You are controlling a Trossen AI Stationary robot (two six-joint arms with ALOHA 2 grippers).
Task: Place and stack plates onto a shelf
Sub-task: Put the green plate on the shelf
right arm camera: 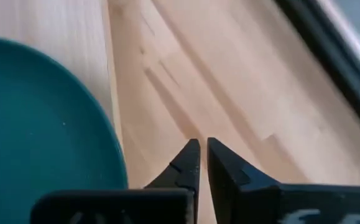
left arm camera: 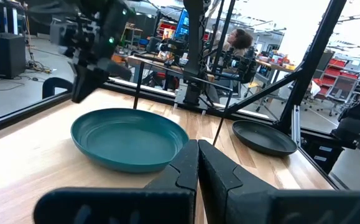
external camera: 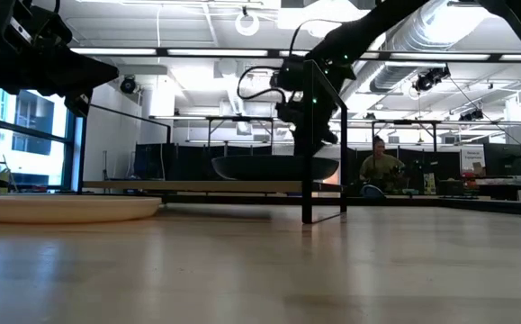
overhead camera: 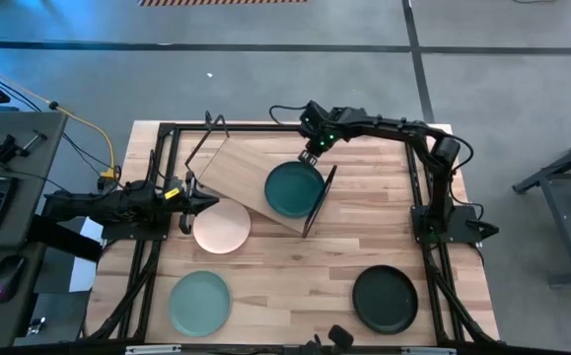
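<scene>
1. High view: the shelf point(overhead camera: 250, 173), a pale wood board with thin black frame ends, lies on the tabletop point(overhead camera: 295, 266) turned at an angle, its long axis running from the far left toward the near right.
2. One plate is on the shelf: the dark teal plate point(overhead camera: 294, 189), round and shallow, sitting right side up near the board's right end, close to the black end frame there.
3. The pink-cream plate point(overhead camera: 221, 226) lies flat on the tabletop just off the shelf's near left edge; whether it touches the board cannot be told.
4. The mint green plate point(overhead camera: 199, 301) lies flat near the front left of the tabletop, and the black plate point(overhead camera: 385, 299) lies flat near the front right, both well apart from the shelf.
5. The right gripper point(overhead camera: 312, 150) hangs over the far edge of the teal plate; in the right wrist view its fingers point(right arm camera: 186, 163) are nearly together with only a thin gap and grip nothing, the plate's rim showing beside them.
6. The left gripper point(overhead camera: 188, 197) sits at the left side of the tabletop, beside the pink-cream plate; in the left wrist view its fingers point(left arm camera: 186, 168) are pressed together, empty, and point toward the teal plate.
</scene>
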